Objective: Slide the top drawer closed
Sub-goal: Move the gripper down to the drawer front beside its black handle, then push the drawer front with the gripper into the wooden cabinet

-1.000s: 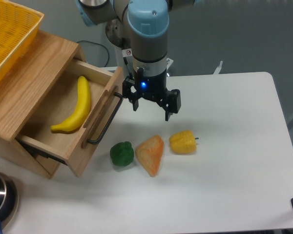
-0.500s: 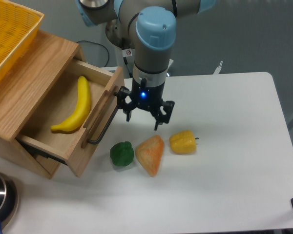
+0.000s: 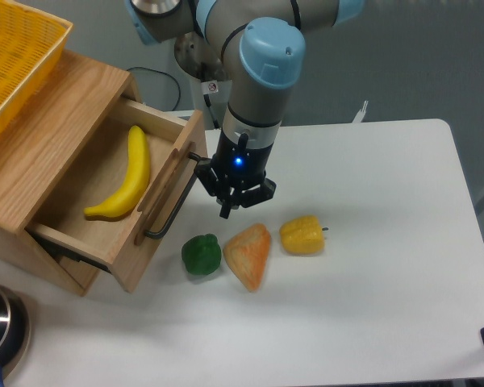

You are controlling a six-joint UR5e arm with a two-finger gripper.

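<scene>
Drawer: the light oak wooden top drawer (image 3: 105, 201) stands pulled well out of its cabinet at about 9 o'clock in the frame, its long black metal bar handle (image 3: 173, 203) facing the desk centre.
Contents: a yellow banana (image 3: 126, 177) lies inside, clear of the front panel, so nothing looks set to jam.
End effector: the black two-finger end effector (image 3: 230, 207) hangs just beside the upper end of the handle, at its 3 o'clock side; seen almost end-on, its fingers look drawn close together, though I cannot tell for sure.
Desk: the white desk (image 3: 387, 266) carries a green toy pepper (image 3: 202, 254), an orange wedge-shaped toy (image 3: 251, 255) and a yellow toy pepper (image 3: 302, 235), the first two at about 6 o'clock of the end effector, the last at about 4 o'clock.
Step in hand: lining up for the push, by my reading.
How to do it well: press on the flat front nearer its middle than its end, and drive along the drawer's slide line toward 10 o'clock, so it does not skew on its runners.
Watch: keep low enough to meet the wood, yet high enough to leave the green pepper alone.
</scene>
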